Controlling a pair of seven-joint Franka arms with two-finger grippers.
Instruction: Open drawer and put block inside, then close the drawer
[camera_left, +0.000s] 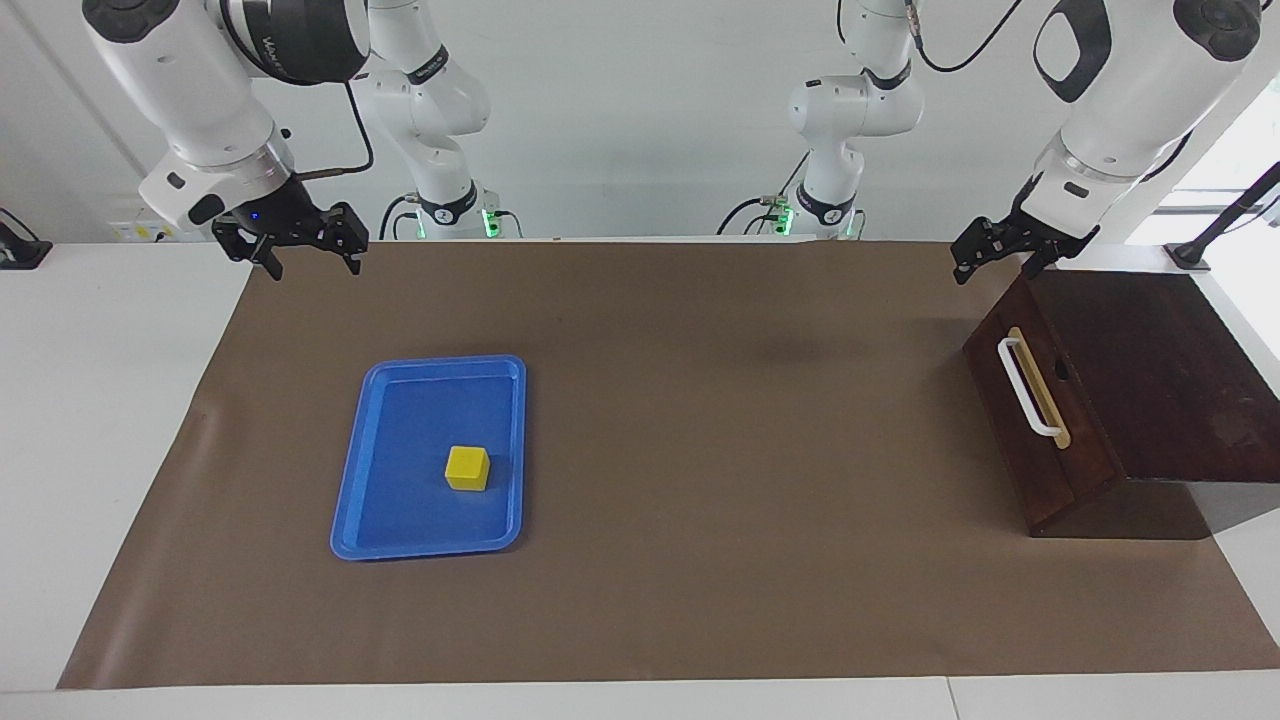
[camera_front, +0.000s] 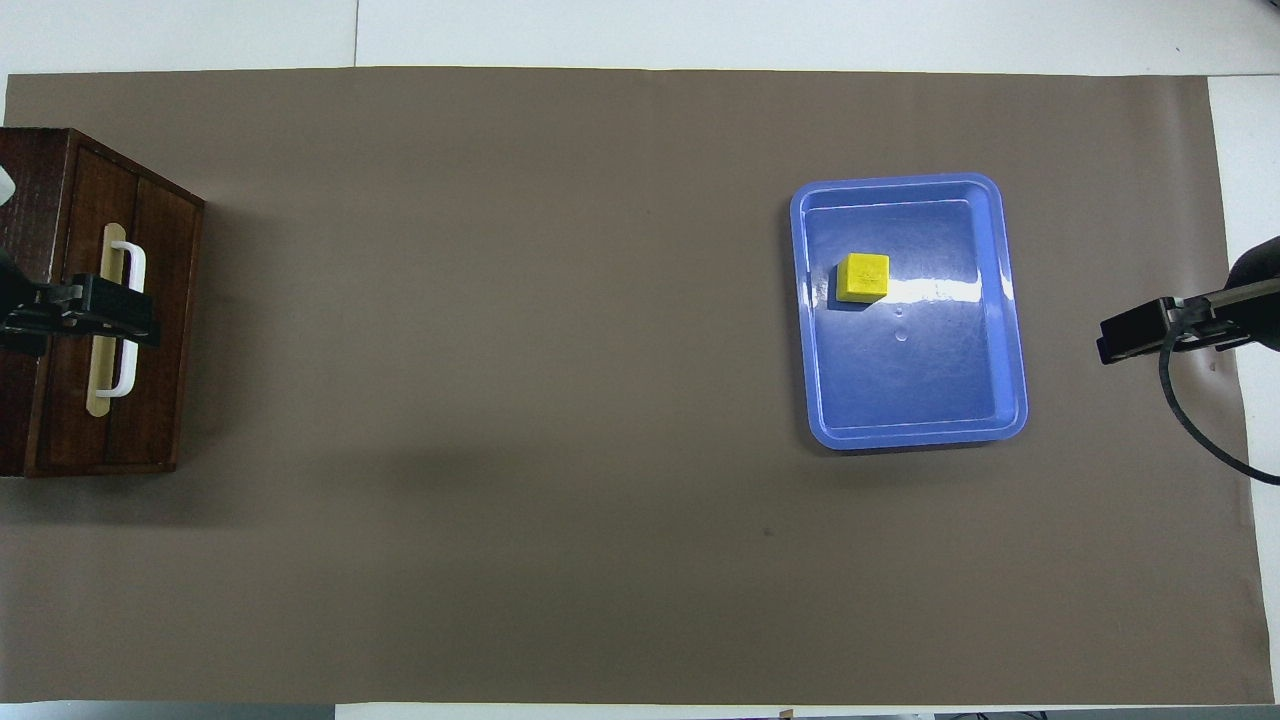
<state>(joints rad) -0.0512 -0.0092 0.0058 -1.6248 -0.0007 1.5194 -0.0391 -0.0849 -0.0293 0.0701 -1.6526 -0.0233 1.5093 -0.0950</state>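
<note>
With both hands open, we hold the left hand still above the closed drawer box at right of frame, while the block waits in the blue tray and the right hand idles upper left.

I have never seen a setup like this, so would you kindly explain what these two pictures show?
Two white robot arms work at a table covered in brown paper. One picture faces them from across the table; the other looks down from above their end. The small yellow cube lies in a blue plastic tray toward the right arm's end. The dark wooden drawer box, its white-handled drawer front shut, sits toward the left arm's end. The left gripper hangs over the box, the right gripper over the paper; both open, holding nothing.
</note>
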